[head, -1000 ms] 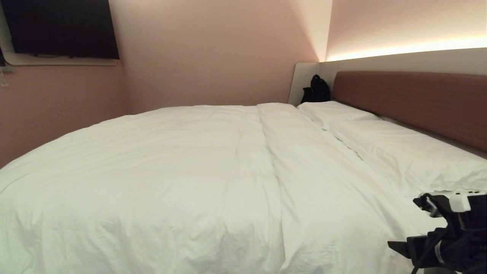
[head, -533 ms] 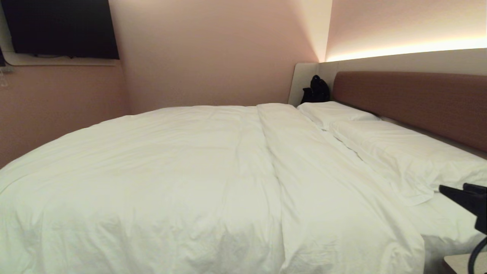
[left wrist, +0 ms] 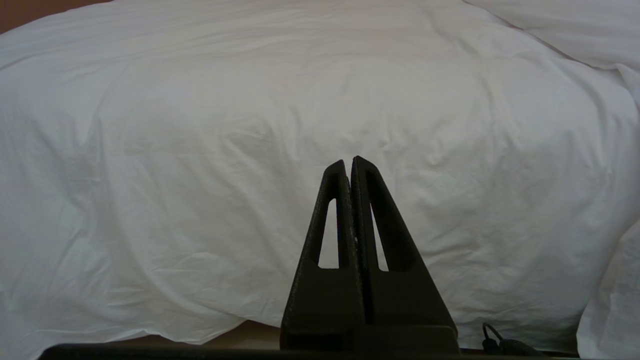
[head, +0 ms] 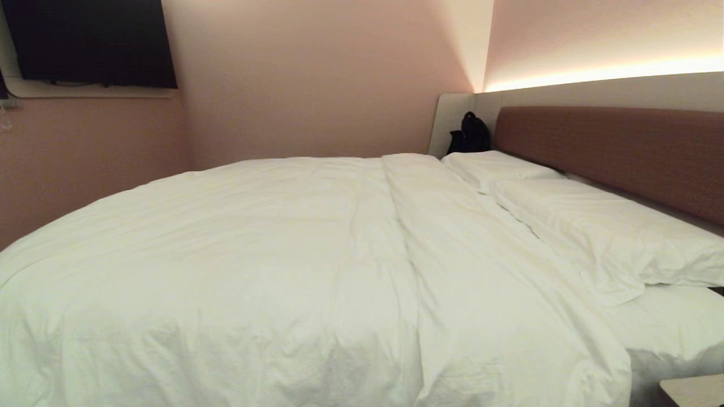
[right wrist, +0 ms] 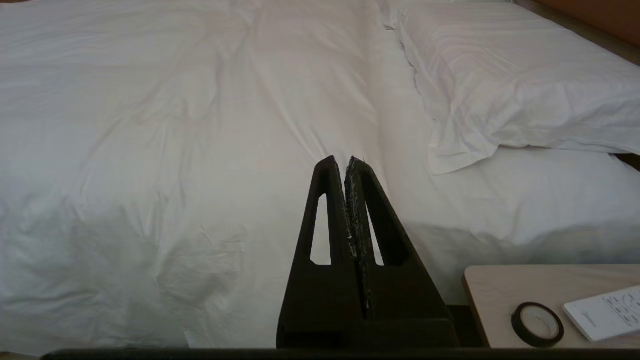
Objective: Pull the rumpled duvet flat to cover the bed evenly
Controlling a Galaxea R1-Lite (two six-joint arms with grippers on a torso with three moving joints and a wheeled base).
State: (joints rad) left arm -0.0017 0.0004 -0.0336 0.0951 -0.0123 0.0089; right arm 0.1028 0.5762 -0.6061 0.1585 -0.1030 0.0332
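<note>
My left pincer (left wrist: 348, 161) is clenched on nothing, hanging just off the bed's (head: 673, 333) near side; my right pincer (right wrist: 345, 161) is likewise clenched and empty, nearer the headboard (head: 616, 152). The duvet (head: 271, 265) lies spread over the bed from the foot up to the two pillows (head: 599, 232), draping over the near side, with a long fold running across it. It looks soft, puffy and light but bulky; I judge its hanging edge the best place to pinch. On the bedside surface (right wrist: 495, 295) sit a tape roll (right wrist: 537, 324) and a white card (right wrist: 605, 312) whose print is too small to read.
</note>
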